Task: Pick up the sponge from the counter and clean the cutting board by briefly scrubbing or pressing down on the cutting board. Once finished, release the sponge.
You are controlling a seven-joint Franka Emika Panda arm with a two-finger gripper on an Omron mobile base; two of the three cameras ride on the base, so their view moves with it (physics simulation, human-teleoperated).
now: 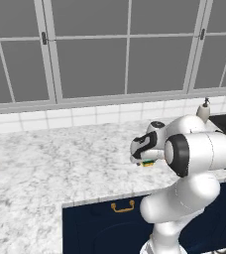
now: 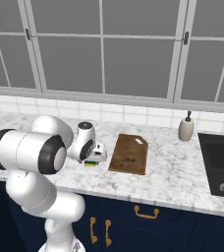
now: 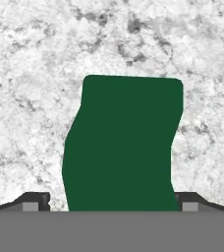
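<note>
Sponge (image 3: 124,142), green face up, lies on the white marble counter (image 2: 168,172), left of the cutting board (image 2: 129,154) and apart from it. Gripper (image 3: 111,202) directly above, fingers (image 3: 35,202) spread wide on either side of the sponge, not yet clamped.

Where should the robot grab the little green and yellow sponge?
Best by the two long yellow sides of the small green-topped sponge, coming straight down from above. It lies flat on the white marble counter, green top up, so only its sides can be pinched. The gripper already straddles it, a finger on each side.
</note>
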